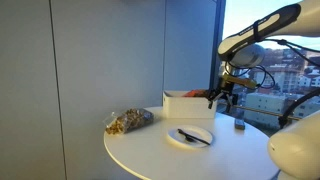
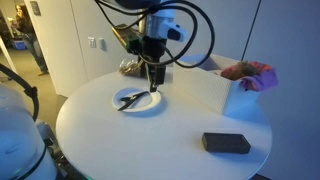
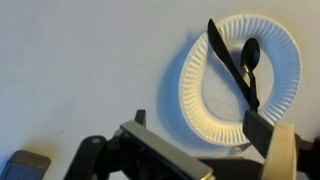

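Plate (image 3: 213, 100), white paper, is set on a round table (image 2: 170, 135), with a black knife (image 3: 228, 62) and spoon (image 3: 251, 52) laid across it. The gripper (image 2: 152, 86) is held just above the plate's edge, jaws spread wide, nothing gripped. A box (image 1: 185, 102) and a snack bag (image 1: 130, 121) are seen nearby.

In an exterior view the camera sits above the round table (image 1: 150, 155) and looks across it toward the window (image 1: 270, 60). In an exterior view set higher, it looks down over the table toward a wall with doors. My wrist camera hangs close above the paper plate (image 3: 215, 95), which all three views share.
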`<state>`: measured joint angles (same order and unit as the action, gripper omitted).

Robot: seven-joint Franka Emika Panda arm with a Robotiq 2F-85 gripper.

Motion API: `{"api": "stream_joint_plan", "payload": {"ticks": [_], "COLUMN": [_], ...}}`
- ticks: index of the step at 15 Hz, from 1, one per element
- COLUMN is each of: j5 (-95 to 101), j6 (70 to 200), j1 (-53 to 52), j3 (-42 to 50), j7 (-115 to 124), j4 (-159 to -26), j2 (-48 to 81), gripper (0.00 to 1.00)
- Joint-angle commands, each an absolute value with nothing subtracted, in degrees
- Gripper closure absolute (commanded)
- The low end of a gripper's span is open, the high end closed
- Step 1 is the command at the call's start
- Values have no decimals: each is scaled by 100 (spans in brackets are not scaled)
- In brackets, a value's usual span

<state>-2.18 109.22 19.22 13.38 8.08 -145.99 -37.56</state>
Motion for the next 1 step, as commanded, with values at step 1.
{"api": "stream_joint_plan", "payload": {"ticks": [1], "j5": [-221], "j6": [10913], "j1": [1926], "j3": [1334], "j7": [805], "j4": [-14581], "j2": [-3753], "gripper": [0]}}
